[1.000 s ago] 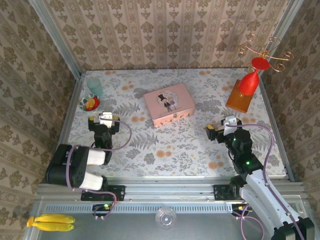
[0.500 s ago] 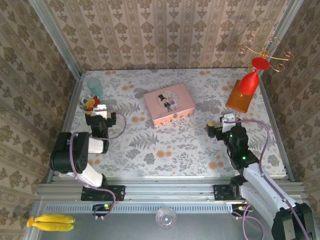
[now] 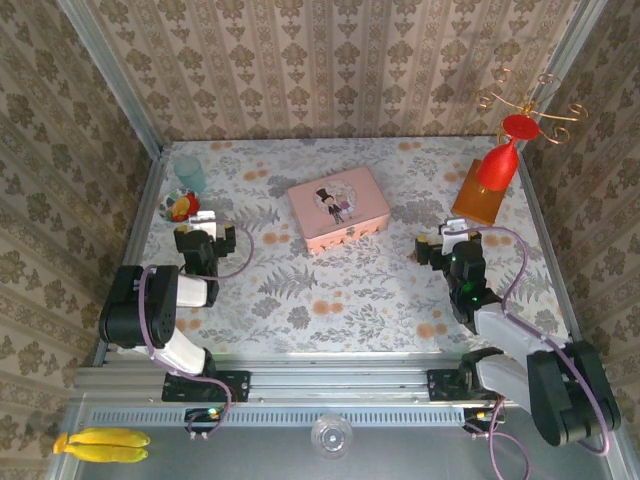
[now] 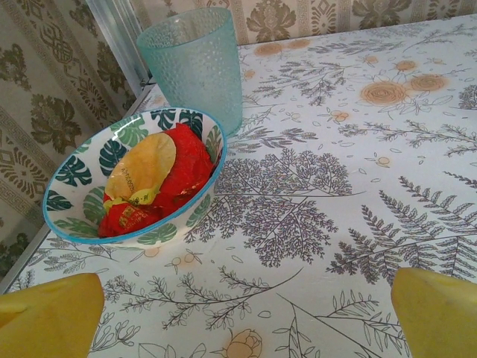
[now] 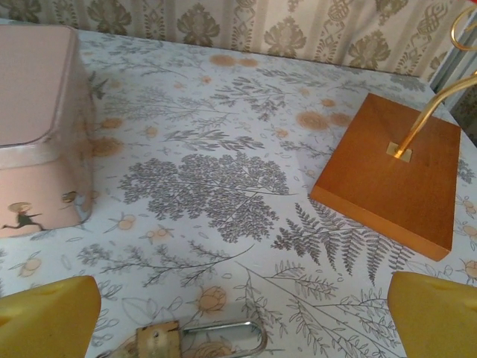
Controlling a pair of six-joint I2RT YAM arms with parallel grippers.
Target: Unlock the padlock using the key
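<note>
Both arms reached low over the floral counter [image 3: 330, 285], each pincer spread wide. The right pincer [image 5: 242, 317] hovered by the brass padlock [image 5: 159, 344], which lay flat, its shackle silvery, near a pink tin [image 5: 37, 134]. The left pincer [image 4: 244, 317] faced a leaf-patterned bowl [image 4: 74, 216] and a dimpled tumbler [image 4: 197, 63].

The left arm [image 3: 150, 310] sat folded back on itself, the left gripper [image 3: 203, 224] pointing forward with its jaws spread wide. The right arm [image 3: 500, 330] reached forward low, and the right gripper [image 3: 446, 241] likewise gaped, its yellow fingertips [image 5: 46, 313] far apart.
</note>
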